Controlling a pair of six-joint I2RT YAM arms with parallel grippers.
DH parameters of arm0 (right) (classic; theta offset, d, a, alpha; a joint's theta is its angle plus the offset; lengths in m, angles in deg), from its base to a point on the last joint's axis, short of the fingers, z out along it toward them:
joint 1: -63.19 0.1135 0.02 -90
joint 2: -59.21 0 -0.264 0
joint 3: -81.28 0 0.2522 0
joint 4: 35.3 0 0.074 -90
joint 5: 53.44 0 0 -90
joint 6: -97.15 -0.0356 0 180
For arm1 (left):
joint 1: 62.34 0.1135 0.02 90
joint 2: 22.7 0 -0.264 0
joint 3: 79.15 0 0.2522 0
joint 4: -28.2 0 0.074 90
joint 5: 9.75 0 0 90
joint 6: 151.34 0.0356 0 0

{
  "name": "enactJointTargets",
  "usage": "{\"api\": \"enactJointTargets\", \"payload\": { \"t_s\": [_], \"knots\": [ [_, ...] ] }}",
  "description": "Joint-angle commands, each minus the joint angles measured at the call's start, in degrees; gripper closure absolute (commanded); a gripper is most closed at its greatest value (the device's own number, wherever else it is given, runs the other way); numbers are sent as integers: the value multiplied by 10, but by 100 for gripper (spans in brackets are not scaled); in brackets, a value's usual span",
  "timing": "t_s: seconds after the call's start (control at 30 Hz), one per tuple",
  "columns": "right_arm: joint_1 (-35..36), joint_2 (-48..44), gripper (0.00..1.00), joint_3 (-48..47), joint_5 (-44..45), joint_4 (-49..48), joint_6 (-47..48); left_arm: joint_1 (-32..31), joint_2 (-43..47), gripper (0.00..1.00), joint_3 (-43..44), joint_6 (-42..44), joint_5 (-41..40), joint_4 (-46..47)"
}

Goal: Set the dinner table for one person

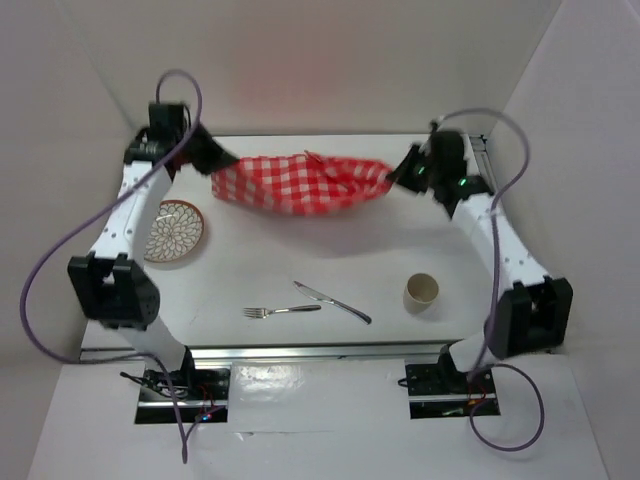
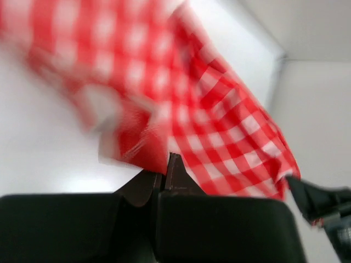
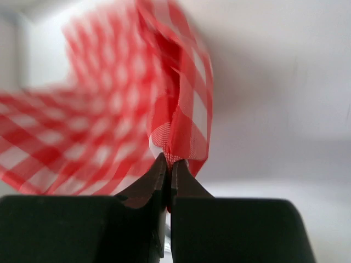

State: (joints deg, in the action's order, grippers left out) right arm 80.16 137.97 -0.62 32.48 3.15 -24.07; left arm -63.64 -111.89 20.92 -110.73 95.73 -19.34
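Observation:
A red-and-white checked cloth [image 1: 300,182] hangs stretched between my two grippers above the far part of the white dinner table [image 1: 330,260]. My left gripper [image 1: 222,162] is shut on its left end [image 2: 164,131]; my right gripper [image 1: 396,172] is shut on its right end [image 3: 181,126]. The cloth sags in the middle. On the table lie a patterned plate [image 1: 173,231] at the left, a fork [image 1: 281,311] and a knife [image 1: 332,302] near the front middle, and a tan cup [image 1: 421,292] at the right.
White walls enclose the table on the left, back and right. A metal rail [image 1: 320,352] runs along the near edge by the arm bases. The right gripper tip shows in the left wrist view [image 2: 321,203].

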Motion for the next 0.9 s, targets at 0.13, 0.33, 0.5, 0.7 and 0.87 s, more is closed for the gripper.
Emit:
{"api": "enactJointTargets", "payload": {
  "t_s": [0.13, 0.33, 0.5, 0.7, 0.87],
  "knots": [
    [-227, 93, 100, -303, -275, -84, 7, 24, -158, 100, 452, 39, 72, -81],
    [-232, -26, 100, -47, -264, -137, 7, 52, -14, 100, 145, 11, 110, 98],
    [-226, -122, 100, 145, -264, -152, 2, 52, 37, 100, -50, 11, 127, 124],
    [-226, -140, 100, 164, -253, -122, 17, 52, 37, 100, -58, 46, 115, 82],
    [-221, -128, 100, 192, -247, -129, 11, 52, 44, 100, -124, 53, 95, 82]
  ]
}}
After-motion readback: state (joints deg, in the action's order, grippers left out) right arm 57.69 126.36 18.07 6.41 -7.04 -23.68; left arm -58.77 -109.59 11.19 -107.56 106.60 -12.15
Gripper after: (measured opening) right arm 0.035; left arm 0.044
